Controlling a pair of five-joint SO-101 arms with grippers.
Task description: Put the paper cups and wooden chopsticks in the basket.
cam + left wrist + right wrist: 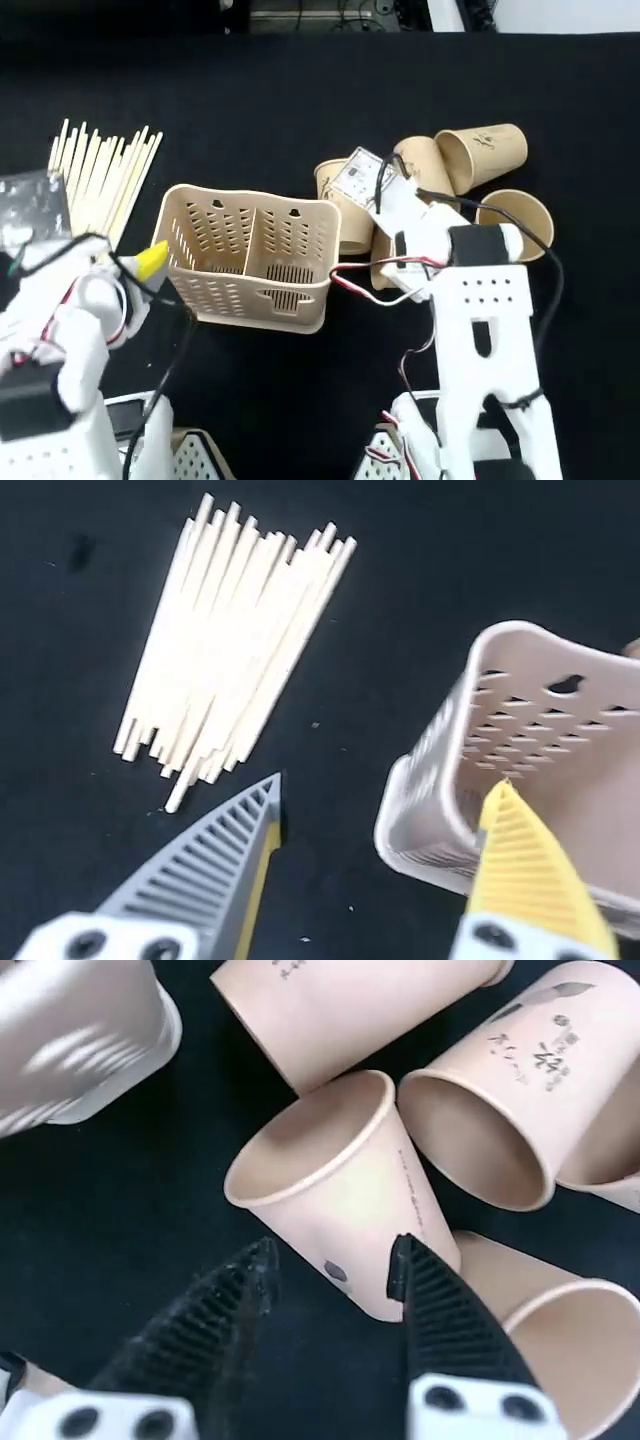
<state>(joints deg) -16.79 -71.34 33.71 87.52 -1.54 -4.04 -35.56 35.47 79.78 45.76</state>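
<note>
Presently, on the black table (pixel 300 100): a cream basket (pixel 255 290) with perforated walls and two compartments stands mid-table.

Chopsticks (pixel 100 180), pale wood, lie flat in a loose fan off the basket's left side, close to it but apart.

Left pincer (pixel 388 785) hangs low between the chopstick ends and the basket's corner. Its fingers, one grey and one yellow, are spread wide with bare table between them.

Cups (pixel 485 152), tan paper, are bunched to the basket's right, several tipped on their sides with mouths showing. One sits close to the basket wall.

Right pincer (pixel 332 1250) is over the bunch, black fingers apart and straddling the base end of the near cup (pixel 320 1170). Cannot tell whether they touch it.

Writing: the cups carry a dark brush-stroke mark and small lettering on their sides. The wrist camera's bare circuit board on the right arm shows fine detail, too small to make out.
</note>
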